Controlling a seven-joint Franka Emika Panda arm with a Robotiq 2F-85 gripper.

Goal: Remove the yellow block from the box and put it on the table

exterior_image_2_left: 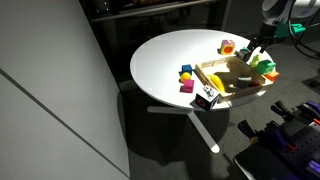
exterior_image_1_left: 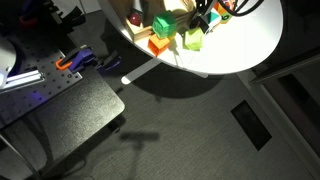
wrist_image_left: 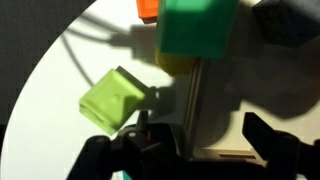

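The yellow block (wrist_image_left: 115, 100), a pale lime-tinged cube, lies on the white table (wrist_image_left: 70, 60) just outside the box's wooden wall (wrist_image_left: 192, 110); it also shows in an exterior view (exterior_image_1_left: 193, 40). My gripper (wrist_image_left: 200, 150) is open and empty, and hovers over the box wall, with the block beside its left finger. In an exterior view the gripper (exterior_image_2_left: 262, 50) hangs over the far end of the box (exterior_image_2_left: 225, 92) on the round table (exterior_image_2_left: 170, 60).
A brighter green cube (wrist_image_left: 200, 28) and an orange block (wrist_image_left: 148, 8) sit beyond the yellow block. Blue and yellow blocks (exterior_image_2_left: 186, 80) and an orange piece (exterior_image_2_left: 228, 46) lie on the table around the box. The table edge is close to the box.
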